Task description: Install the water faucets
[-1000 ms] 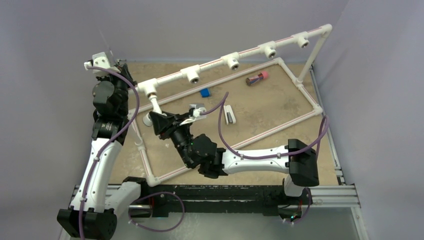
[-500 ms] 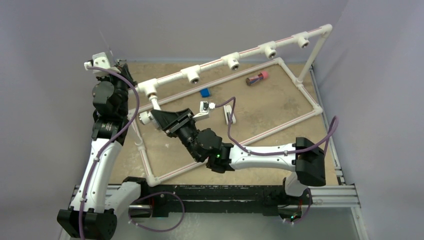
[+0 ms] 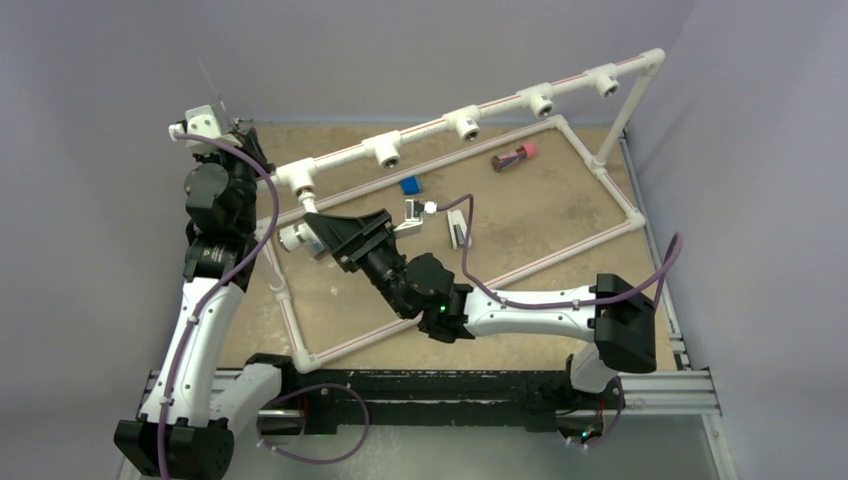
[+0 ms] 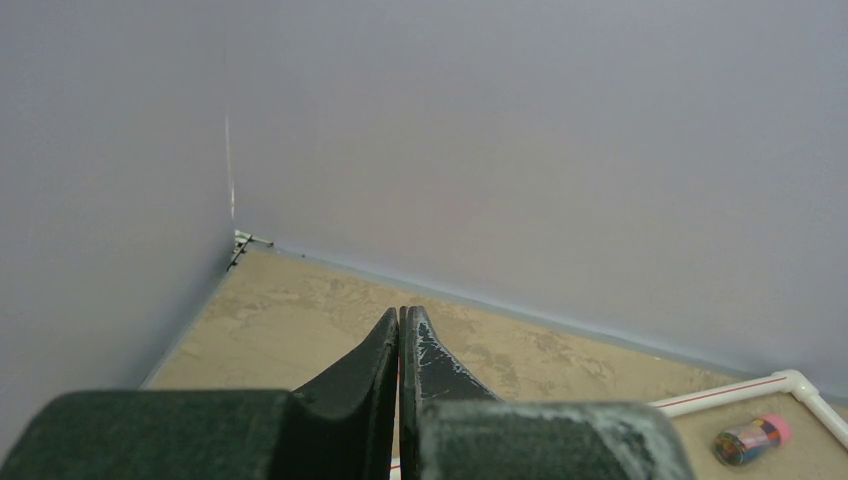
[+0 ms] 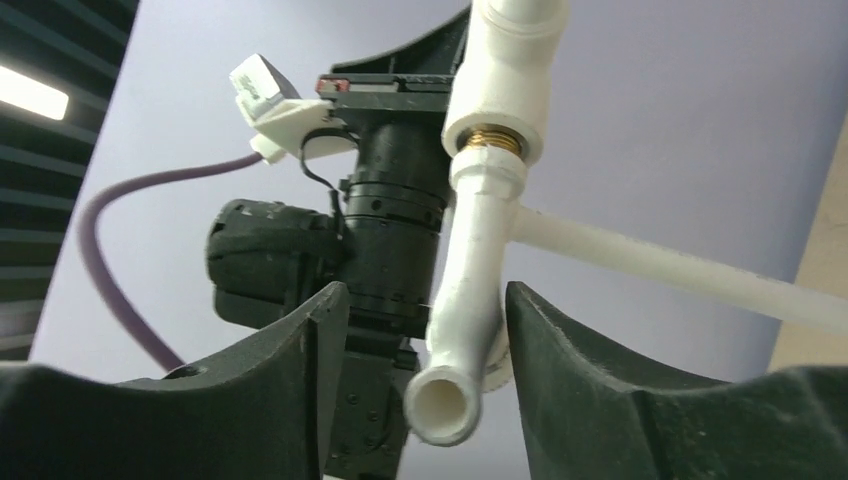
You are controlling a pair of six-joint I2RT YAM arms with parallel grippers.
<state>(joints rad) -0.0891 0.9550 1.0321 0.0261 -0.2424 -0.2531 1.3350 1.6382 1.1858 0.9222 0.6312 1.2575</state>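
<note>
One white water faucet (image 5: 472,270) hangs from the leftmost T fitting (image 5: 508,60) of the raised pipe, with its brass thread (image 5: 495,140) at the socket mouth. My right gripper (image 5: 425,295) is open with its jaws on either side of the spout; the right finger is close to the knob. In the top view the faucet (image 3: 297,230) sits under that fitting (image 3: 297,178), with my right gripper (image 3: 314,230) around it. My left gripper (image 4: 400,312) is shut and empty, up at the far left corner (image 3: 243,140) by the pipe end.
A white pipe frame (image 3: 600,170) lies on the tan board. Several more T fittings (image 3: 465,123) sit along the raised pipe. A blue block (image 3: 410,185), a white-and-black rectangular piece (image 3: 458,231) and a colourful canister (image 3: 513,156) lie inside the frame.
My right wrist has rolled around the faucet and the right forearm and elbow have swung to the right. The left arm has not moved.
</note>
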